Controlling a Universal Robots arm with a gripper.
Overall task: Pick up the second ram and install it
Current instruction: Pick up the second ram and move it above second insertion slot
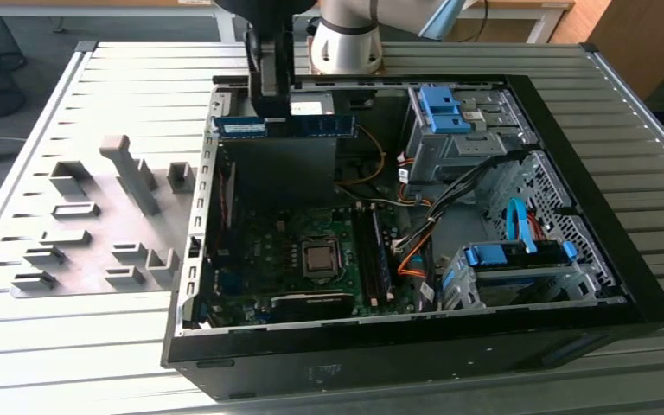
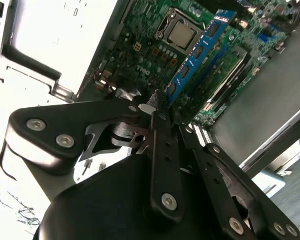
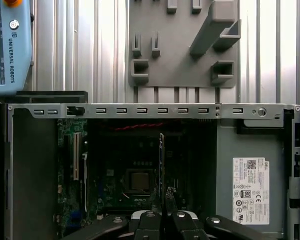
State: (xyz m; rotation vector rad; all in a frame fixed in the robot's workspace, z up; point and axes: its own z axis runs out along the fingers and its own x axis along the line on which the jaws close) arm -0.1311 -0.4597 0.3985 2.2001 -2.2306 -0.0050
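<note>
My gripper (image 1: 272, 111) hangs over the back part of the open computer case (image 1: 609, 285), shut on the second ram (image 1: 326, 128). This blue-teal stick lies level above the case floor, its two ends sticking out on either side of the fingers. In the second wrist view the ram (image 2: 199, 47) reaches out from the gripper (image 2: 157, 102) over the motherboard (image 2: 140, 55). In the first wrist view the ram (image 3: 161, 155) shows edge-on above the gripper (image 3: 168, 197). A darker memory stick (image 1: 376, 255) sits in a slot beside the processor socket (image 1: 321, 257).
A grey plate with plastic holder blocks (image 1: 90, 233) lies on the slatted table at the exterior view's left. Blue drive brackets (image 1: 442, 108), cables (image 1: 418, 246) and a drive cage (image 1: 517, 268) fill the case's right side. A pendant (image 3: 10, 45) lies on the table.
</note>
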